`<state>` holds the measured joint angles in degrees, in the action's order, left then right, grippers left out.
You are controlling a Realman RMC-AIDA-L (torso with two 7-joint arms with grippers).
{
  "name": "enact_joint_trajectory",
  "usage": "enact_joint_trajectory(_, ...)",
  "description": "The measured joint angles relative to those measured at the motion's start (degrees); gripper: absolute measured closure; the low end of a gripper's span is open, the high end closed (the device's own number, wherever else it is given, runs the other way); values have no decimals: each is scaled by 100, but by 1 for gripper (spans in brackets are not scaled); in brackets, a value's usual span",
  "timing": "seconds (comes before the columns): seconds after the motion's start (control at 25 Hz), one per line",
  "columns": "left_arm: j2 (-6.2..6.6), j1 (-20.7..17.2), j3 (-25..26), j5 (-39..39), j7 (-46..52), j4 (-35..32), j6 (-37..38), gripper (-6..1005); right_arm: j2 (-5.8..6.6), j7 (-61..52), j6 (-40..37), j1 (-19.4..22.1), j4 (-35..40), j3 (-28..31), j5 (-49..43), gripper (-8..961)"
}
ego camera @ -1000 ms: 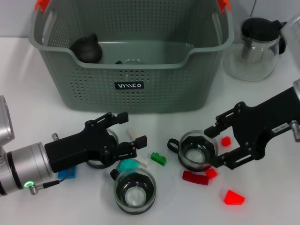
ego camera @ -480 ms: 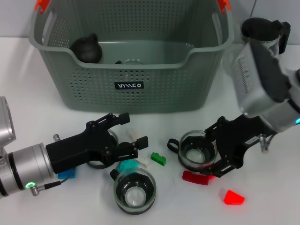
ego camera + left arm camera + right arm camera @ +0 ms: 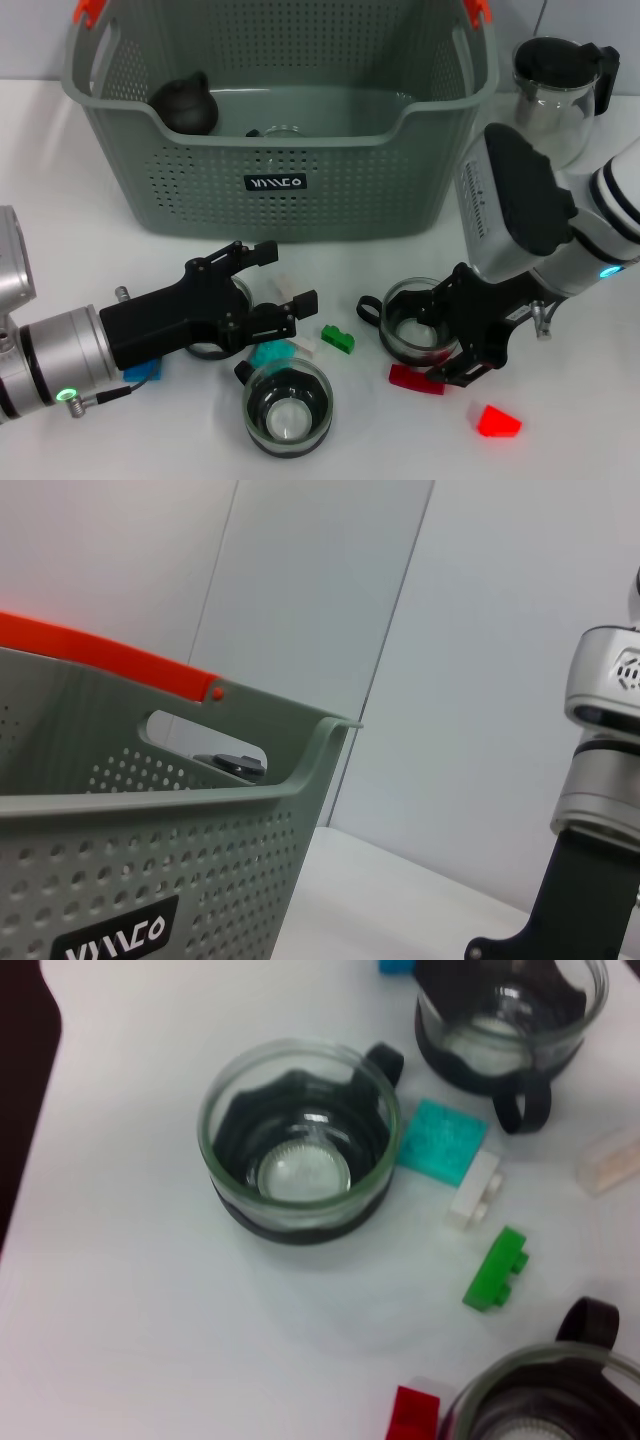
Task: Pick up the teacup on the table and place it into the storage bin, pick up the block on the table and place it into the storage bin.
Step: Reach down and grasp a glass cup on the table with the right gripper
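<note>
White table: right gripper straddles a teacup.

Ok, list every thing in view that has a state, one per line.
storage bin: upright, holds a dark teapot and glassware
front teacup: upright, empty, free
right teacup: upright, right gripper open around it
left gripper: open over the left teacup
glass teapot: upright, lidded

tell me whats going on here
A two-armed robot is clearing glass teacups and small blocks off a white table into the grey-green storage bin. The right gripper, open, straddles one teacup by the dark red block. The left gripper, also open, sits over another teacup. A third teacup stands untouched in front.
</note>
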<state>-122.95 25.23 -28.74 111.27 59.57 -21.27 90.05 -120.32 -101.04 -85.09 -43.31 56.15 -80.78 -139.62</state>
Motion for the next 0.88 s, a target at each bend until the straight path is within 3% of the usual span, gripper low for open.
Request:
enact_joint_trajectory(0.32, -1, 0, 0, -6, 2, 14, -3, 67, -3, -119, 358, -76, -167, -379, -40, 252)
enact_joint_trajectory(0.64, 5, -19, 0, -53, 1, 48, -10, 66, -8, -256, 366, -138, -172, -392, -49, 325)
enact_joint_trajectory(0.88, 17, -20, 0, -61, -20, 73, -36, 66, -9, -258, 327, -149, -170, -438, -86, 562)
